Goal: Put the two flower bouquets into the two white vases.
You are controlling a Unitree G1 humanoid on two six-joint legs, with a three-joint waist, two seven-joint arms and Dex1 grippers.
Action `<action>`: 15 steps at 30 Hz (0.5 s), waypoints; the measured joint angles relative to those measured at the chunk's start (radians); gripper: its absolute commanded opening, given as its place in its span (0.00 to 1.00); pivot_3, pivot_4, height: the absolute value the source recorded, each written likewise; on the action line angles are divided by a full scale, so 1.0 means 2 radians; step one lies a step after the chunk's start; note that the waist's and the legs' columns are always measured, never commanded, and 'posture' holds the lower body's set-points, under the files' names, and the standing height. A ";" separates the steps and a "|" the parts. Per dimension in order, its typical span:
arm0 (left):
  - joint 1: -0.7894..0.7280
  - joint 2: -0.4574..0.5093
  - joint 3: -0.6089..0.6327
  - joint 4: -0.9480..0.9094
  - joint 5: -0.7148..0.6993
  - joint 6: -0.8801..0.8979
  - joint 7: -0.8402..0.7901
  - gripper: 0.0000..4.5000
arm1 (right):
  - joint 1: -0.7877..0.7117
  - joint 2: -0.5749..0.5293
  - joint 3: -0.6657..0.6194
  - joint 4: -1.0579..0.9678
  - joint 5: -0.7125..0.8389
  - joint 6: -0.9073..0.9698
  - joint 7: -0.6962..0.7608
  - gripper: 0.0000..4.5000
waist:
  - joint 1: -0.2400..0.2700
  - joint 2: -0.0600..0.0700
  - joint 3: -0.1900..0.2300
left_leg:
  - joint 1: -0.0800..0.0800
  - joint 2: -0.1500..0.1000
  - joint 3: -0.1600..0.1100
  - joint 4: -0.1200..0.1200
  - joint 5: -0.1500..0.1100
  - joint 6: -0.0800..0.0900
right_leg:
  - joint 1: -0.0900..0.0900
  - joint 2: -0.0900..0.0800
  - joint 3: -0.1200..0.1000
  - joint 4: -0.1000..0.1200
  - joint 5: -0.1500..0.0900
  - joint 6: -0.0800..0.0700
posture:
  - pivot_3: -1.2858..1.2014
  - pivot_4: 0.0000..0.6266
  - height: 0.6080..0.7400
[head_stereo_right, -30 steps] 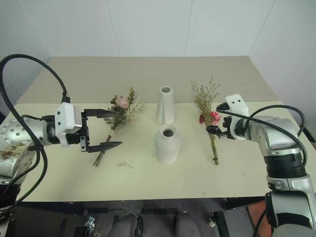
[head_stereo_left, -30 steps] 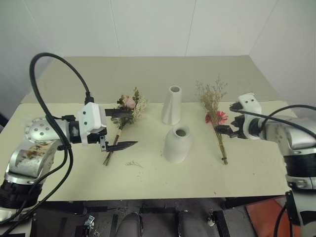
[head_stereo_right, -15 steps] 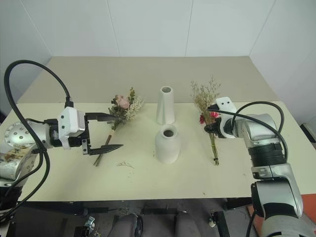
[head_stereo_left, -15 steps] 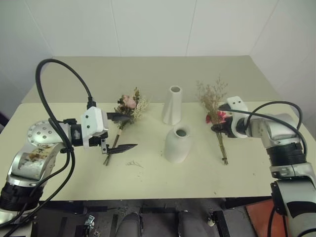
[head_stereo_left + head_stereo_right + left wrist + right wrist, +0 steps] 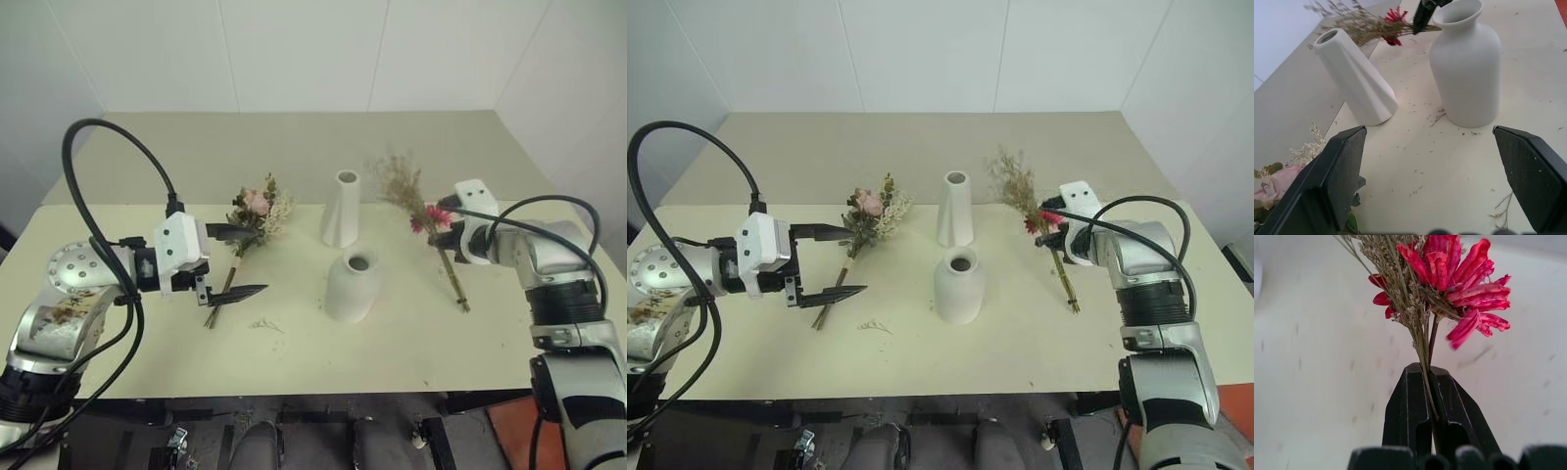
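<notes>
At three o'clock on my table (image 5: pixel 294 362), right gripper (image 5: pixel 443 210) is clamped on the red bunch's (image 5: pixel 416 201) stems. Left gripper (image 5: pixel 238 262) gapes wide at nine o'clock, straddling the pink bunch (image 5: pixel 253 211) lying flat. Between them stand the tall vase (image 5: pixel 341 210) and, just nearer me, the round vase (image 5: pixel 353 285).

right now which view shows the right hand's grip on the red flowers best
The right wrist view: the right hand is shut on the red-flower bouquet, stems pinched between its fingers. The head views show the grip small; the left wrist view shows it behind the vases.
</notes>
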 measured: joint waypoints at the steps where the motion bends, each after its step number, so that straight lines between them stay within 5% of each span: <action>1: -0.002 0.000 0.000 0.000 0.000 0.000 -0.001 1.00 | -0.004 0.013 -0.014 -0.001 -0.003 -0.038 -0.020 0.00 | -0.001 0.000 0.000 | 0.000 0.000 0.000 0.000 0.000 0.000 | 0.000 0.000 0.000 0.000 0.000 0.000 | 0.52 0.24 1.00; 9: -0.007 0.000 -0.001 0.011 0.004 -0.002 -0.006 1.00 | -0.145 0.127 -0.127 0.059 0.064 -0.360 -0.036 0.00 | -0.013 0.000 0.000 | 0.000 0.001 0.000 -0.001 0.000 0.000 | -0.001 0.000 0.000 0.003 0.000 0.000 | 0.52 0.24 1.00; 15: 0.000 0.006 0.007 0.010 0.004 -0.001 -0.005 1.00 | -0.181 0.186 -0.169 0.124 0.139 -0.435 0.016 0.00 | -0.011 0.000 0.000 | 0.001 0.001 0.000 -0.001 0.000 0.000 | 0.001 0.000 0.000 0.003 0.000 0.000 | 0.52 0.24 1.00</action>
